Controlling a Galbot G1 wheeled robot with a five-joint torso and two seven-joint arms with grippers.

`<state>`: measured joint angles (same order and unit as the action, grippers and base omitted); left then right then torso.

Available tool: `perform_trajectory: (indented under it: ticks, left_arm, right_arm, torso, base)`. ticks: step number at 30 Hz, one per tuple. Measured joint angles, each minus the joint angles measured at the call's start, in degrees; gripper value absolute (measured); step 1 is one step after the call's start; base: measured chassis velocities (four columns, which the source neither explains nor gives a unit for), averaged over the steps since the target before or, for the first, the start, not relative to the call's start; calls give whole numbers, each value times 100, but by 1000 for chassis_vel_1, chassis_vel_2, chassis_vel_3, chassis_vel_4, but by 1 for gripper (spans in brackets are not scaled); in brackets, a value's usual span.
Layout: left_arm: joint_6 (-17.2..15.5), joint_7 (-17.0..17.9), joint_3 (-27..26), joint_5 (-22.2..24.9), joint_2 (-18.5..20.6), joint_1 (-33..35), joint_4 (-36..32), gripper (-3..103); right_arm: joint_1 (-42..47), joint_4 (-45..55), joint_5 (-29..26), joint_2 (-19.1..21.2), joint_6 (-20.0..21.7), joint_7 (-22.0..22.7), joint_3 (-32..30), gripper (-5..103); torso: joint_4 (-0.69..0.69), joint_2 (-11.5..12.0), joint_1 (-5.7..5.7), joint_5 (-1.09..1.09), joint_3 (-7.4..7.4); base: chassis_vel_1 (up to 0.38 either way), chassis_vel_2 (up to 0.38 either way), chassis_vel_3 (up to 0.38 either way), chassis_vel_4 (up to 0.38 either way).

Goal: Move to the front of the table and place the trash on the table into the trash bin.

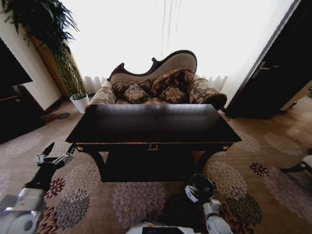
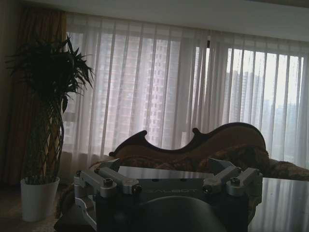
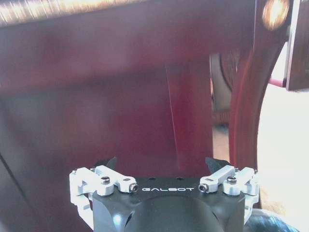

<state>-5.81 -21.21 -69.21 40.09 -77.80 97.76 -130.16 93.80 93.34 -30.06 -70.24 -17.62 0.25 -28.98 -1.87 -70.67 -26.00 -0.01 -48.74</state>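
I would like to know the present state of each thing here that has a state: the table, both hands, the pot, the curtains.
table: standing upright, top glossy.
left hand: open, holding nothing, raised above table height beside the table's left front corner.
right hand: open, holding nothing, low before the table's front.
plant pot: upright on the floor.
curtains: drawn shut across the window.

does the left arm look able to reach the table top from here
Likely yes, at least its near corner: the left gripper hovers open beside the table, off its front left corner, with nothing between them.
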Motion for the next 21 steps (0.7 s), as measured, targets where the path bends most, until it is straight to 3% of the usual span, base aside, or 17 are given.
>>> perform_trajectory:
  ticks: [3, 15, 21]
  left_arm:
    - [14, 1, 8, -25, 6, -1, 34, 100]
    - [92, -5, 159, -59, -76, 165, -93, 100]
    - [42, 80, 241, -164, -89, 371, -296, 100]
  right_arm:
    - [401, 858, -97, -82, 74, 49, -242, 100]
    - [697, 2552, -402, -95, 308, 297, -861, 100]
    - [358, 3088, -630, 390, 436, 393, -1473, 100]
  torso:
    - [1, -1, 0, -1, 0]
    - [0, 0, 0, -1, -1]
    - [1, 0, 0, 0, -1]
  base:
    - [0, 0, 0, 0]
    - [0, 0, 0, 0]
    - [0, 0, 0, 0]
